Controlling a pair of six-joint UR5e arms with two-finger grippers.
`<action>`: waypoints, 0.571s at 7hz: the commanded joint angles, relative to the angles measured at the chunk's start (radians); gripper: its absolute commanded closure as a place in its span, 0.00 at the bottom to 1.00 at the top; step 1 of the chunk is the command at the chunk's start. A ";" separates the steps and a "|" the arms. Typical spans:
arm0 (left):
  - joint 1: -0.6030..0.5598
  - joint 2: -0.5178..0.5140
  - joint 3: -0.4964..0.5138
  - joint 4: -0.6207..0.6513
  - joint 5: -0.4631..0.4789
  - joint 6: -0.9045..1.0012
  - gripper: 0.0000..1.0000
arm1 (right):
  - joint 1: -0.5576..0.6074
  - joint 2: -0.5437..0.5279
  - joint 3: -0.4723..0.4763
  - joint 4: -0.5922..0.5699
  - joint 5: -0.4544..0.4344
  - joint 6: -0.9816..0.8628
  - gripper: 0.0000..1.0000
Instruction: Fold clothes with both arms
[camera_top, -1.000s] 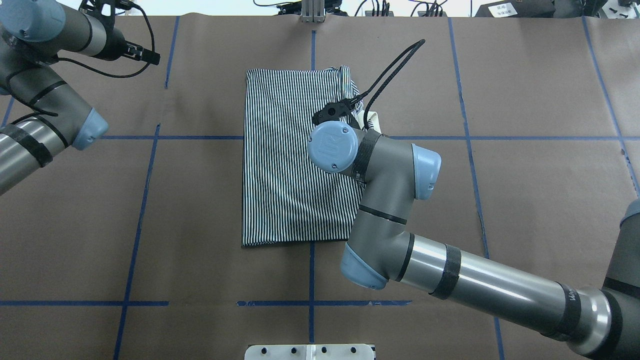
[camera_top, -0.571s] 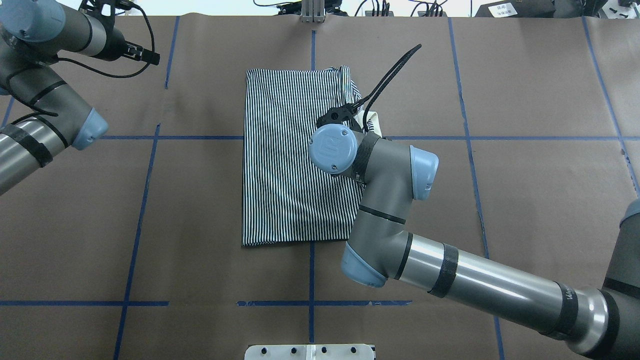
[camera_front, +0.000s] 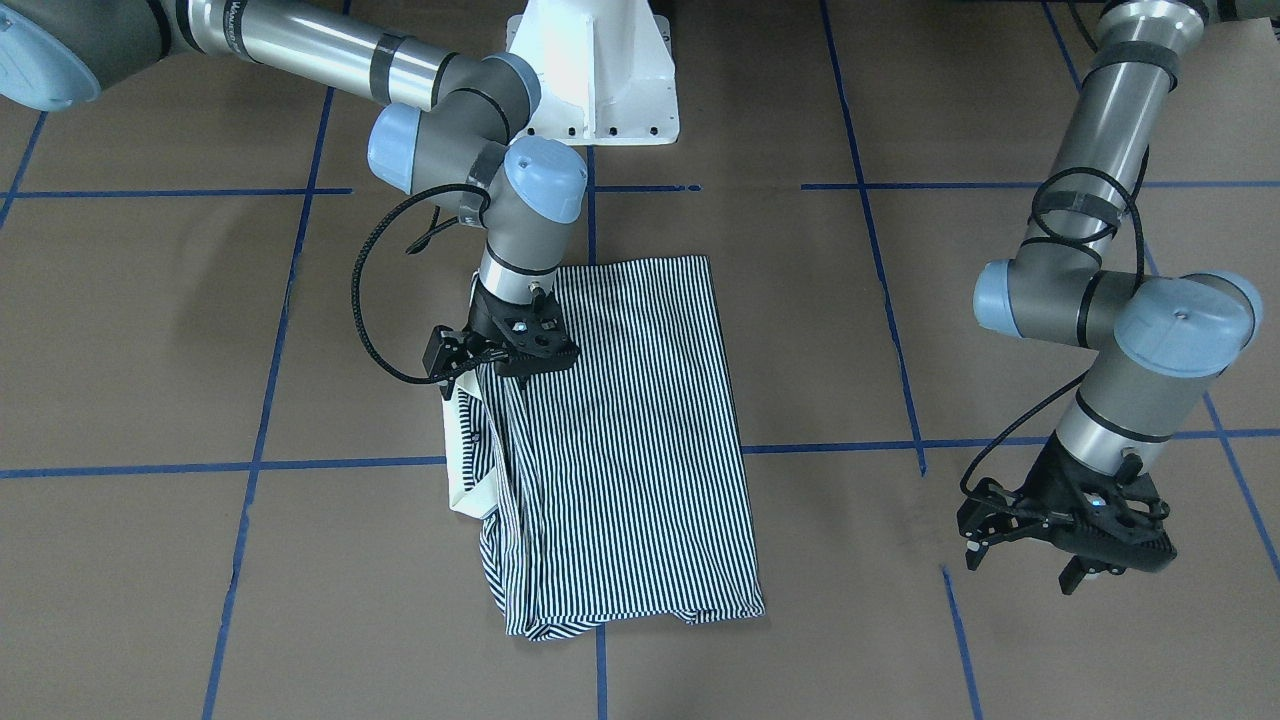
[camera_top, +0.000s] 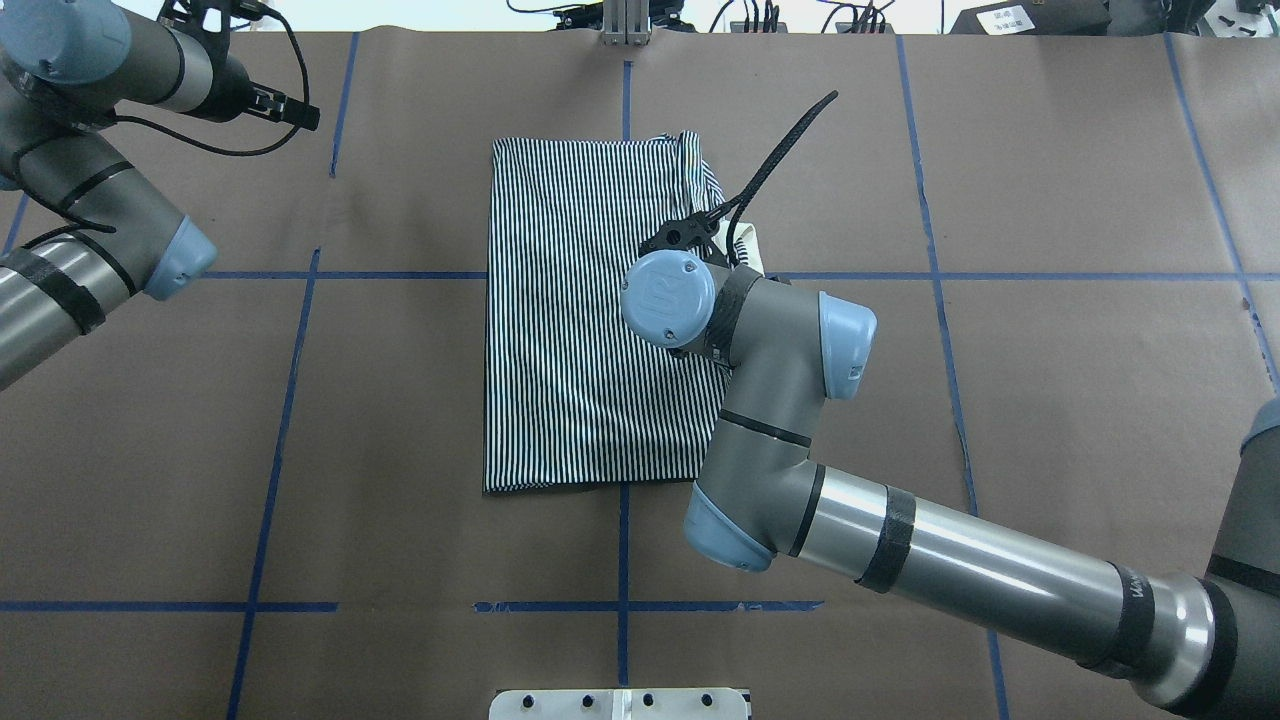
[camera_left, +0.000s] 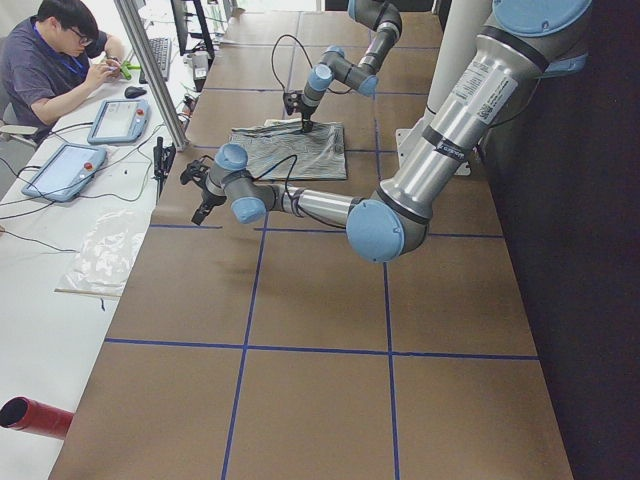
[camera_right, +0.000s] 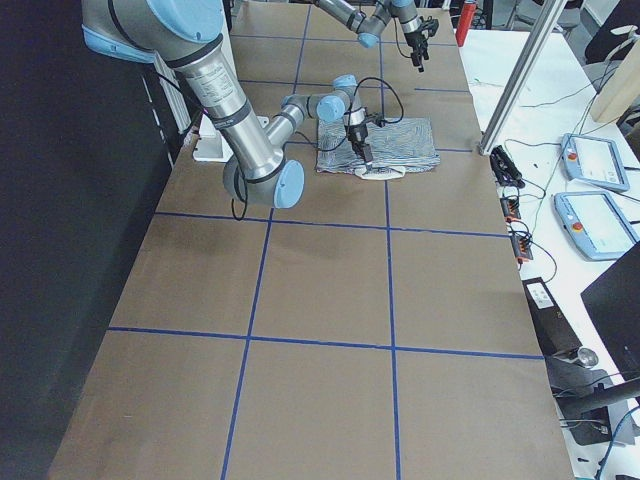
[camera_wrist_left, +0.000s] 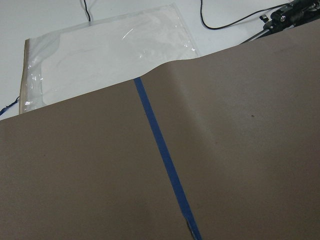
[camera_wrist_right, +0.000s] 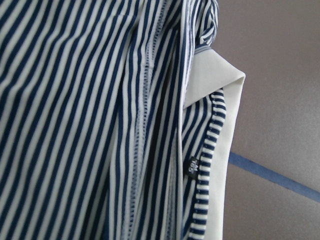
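The striped polo shirt (camera_top: 570, 320) lies folded into a tall rectangle in the middle of the table (camera_top: 1050, 400). Its cream collar (camera_top: 752, 250) sticks out at the fold's right edge. My right gripper (camera_top: 685, 235) points down on that edge beside the collar, and in the front view the gripper (camera_front: 522, 372) looks open, low over the shirt (camera_front: 620, 430) by the collar (camera_front: 462, 470). The right wrist view shows stripes (camera_wrist_right: 75, 100), the collar (camera_wrist_right: 220, 75) and no fingers. My left gripper (camera_top: 300, 112) hangs open over bare table at the far left, in the front view (camera_front: 1100, 575) holding nothing.
The white pedestal base (camera_front: 595, 90) stands at the robot's edge of the table. Blue tape lines (camera_top: 300, 330) cross the brown cover. A clear plastic bag (camera_wrist_left: 105, 55) lies past the far edge. A seated person (camera_left: 60, 60) and tablets (camera_left: 60, 170) are at a side table.
My right gripper has shifted slightly right and toward the robot along the shirt's collar edge. The shirt and the left arm have not moved.
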 joint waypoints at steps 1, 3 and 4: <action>0.000 0.000 0.000 0.000 0.000 0.000 0.00 | 0.030 -0.002 0.002 -0.077 0.000 -0.056 0.00; 0.000 0.000 -0.001 0.000 0.000 0.000 0.00 | 0.068 -0.027 0.003 -0.105 0.001 -0.096 0.00; 0.000 0.000 -0.001 0.000 0.000 0.000 0.00 | 0.079 -0.043 0.006 -0.104 0.001 -0.099 0.00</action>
